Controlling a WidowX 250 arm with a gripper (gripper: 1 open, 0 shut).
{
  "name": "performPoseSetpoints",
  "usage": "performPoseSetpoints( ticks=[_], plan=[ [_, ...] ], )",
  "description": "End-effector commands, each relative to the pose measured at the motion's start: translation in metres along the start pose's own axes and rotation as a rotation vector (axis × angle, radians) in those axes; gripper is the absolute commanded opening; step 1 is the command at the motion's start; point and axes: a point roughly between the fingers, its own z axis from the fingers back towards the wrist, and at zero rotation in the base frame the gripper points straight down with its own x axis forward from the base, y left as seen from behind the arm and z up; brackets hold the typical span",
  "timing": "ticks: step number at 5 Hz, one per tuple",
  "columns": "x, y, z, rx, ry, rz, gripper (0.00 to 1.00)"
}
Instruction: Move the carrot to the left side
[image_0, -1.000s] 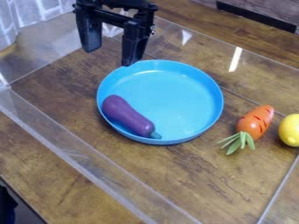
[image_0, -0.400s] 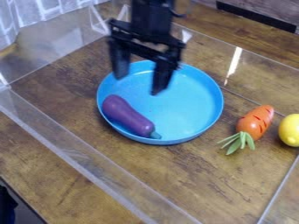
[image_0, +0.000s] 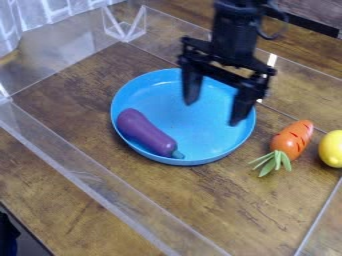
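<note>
Wooden table carries a blue plate. Gripper hangs above the plate's right half, fingers spread, holding nothing. Purple eggplant lies on the plate's left part. Carrot lies right of the plate, close to a yellow lemon.

The robot is black throughout; a thick, roughly cylindrical wrist column comes down from the top edge of the view; below it sits a wide, flat crossbar, boxy and dark, with a faint lighter glint at its right end; from the crossbar hang the two long, straight fingers of the hand, slab-like, matte, square at the tips; the picture is too soft to make out screws or markings, and a thin dark line beside the column may be a cable.
</note>
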Motion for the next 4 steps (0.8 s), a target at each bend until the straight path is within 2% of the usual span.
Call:
performPoseSetpoints(
  ticks=[1,4],
  plan=[
    [0.017,-0.015,0.019,-0.006,-0.083,-0.019,1.0],
    [0.023,-0.024,0.006,-0.016,-0.062,-0.036,1.0]
  ],
)
